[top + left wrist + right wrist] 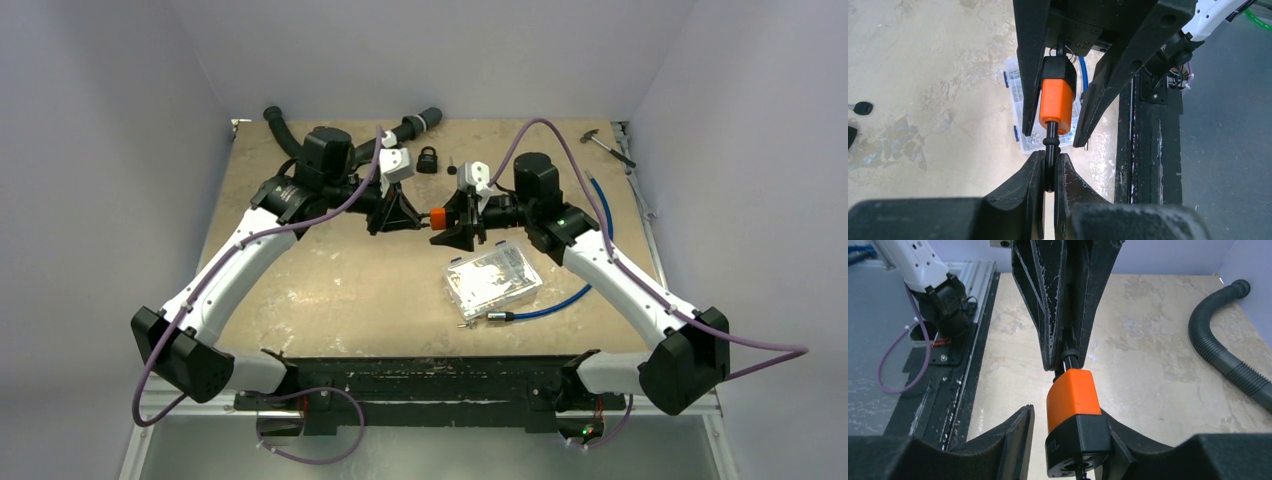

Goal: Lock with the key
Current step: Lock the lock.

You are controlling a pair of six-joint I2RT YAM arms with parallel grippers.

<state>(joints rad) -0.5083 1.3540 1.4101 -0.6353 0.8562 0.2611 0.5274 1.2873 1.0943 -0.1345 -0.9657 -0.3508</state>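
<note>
As it hangs between both grippers, locks: 2, orange lock (1057, 100) in the air and black lock (428, 158) lying on the table (330, 270).
Keys: 1 loose key (452, 166), just beside the black lock.
Orange lock look: orange body, black cap at one end, dark shackle (1050, 145) out of the other end; small metal ring at the cap.
Orange lock place: above mid-table, level, shackle toward the left arm.
Left gripper (1049, 172): fingers pressed together, pinching the shackle.
Right gripper (1066, 415): fingers spread around the body; one touches the cap, the other shows a gap.
Arms: both reach inward, wrists facing, tips nearly meeting.
Others: 1 clear box (492, 279), 1 blue cable (560, 300), 1 hose (400, 132), 1 hammer (607, 146).
</note>
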